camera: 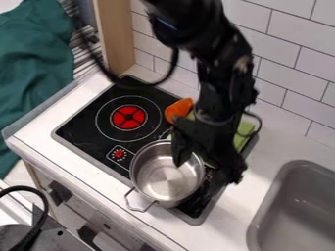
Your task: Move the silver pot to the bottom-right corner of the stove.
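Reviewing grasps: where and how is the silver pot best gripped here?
Probably by the rim of the pot, on the side facing the sink, from above, straddling the wall. The pot stands upright and open, its wall looks thin, and the looped handle sticks out elsewhere, toward the counter's front edge.

The one camera looks from above the front edge of the surface [255,181], slanting steeply down and facing across it toward the tiled wall [288,59]. It is turned at an angle, so the surface's front edge runs from the left of the view down to the bottom, and the wall fills the upper right. It sits near enough that the stove [78,127] takes up the middle, while the right edge cuts off the sink [301,211] and the left edge the green cloth [33,73].
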You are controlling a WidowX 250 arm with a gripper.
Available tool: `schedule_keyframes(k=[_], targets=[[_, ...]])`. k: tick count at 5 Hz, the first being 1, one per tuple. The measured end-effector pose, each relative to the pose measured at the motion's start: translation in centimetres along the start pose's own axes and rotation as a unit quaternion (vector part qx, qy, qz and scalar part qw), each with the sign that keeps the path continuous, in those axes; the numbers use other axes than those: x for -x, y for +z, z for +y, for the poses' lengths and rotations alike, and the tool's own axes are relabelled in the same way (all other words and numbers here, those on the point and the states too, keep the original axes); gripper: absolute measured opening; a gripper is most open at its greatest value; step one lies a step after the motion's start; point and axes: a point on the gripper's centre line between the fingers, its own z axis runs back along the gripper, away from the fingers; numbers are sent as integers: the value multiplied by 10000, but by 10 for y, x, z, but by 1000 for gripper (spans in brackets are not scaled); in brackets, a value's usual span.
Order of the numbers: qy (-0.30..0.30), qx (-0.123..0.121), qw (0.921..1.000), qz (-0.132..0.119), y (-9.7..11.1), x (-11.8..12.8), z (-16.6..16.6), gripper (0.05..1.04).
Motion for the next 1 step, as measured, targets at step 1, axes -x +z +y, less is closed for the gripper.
schedule_keyframes(k=[1], targets=[[326, 13, 9988, -370, 18, -3, -1, 1007]])
